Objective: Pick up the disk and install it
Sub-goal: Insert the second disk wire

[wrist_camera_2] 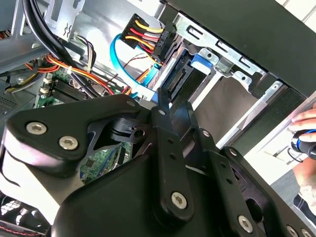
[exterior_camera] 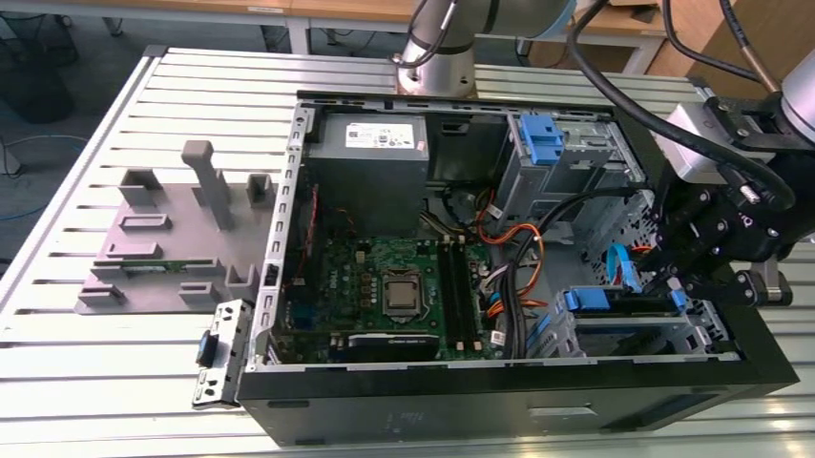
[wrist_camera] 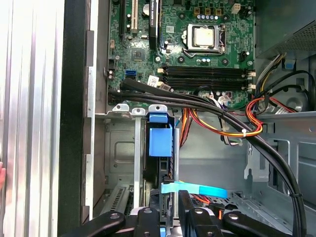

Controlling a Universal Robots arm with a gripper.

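Since the gripper [exterior_camera: 669, 281] hangs low over the drive cage [exterior_camera: 637, 336] at the exterior view's right, near corner of the open computer case [exterior_camera: 510, 401], the disk [exterior_camera: 617, 303] sits right beneath it in that cage, blue rails along its sides. Whether the gripper is clamped on the disk or merely straddles it, I cannot tell. In the first wrist view the disk [wrist_camera: 165, 173] stands edge-on between the cage's metal guides. The likely trouble is cables: a blue flat cable [wrist_camera: 195, 189] crosses just beside the gripper [wrist_camera: 165, 210], and the black cable bundle [wrist_camera: 207, 103] runs near, so either might snag or get pinched. A skewed disk could jam its rails. A person's hand [wrist_camera_2: 306, 121] is at the table edge
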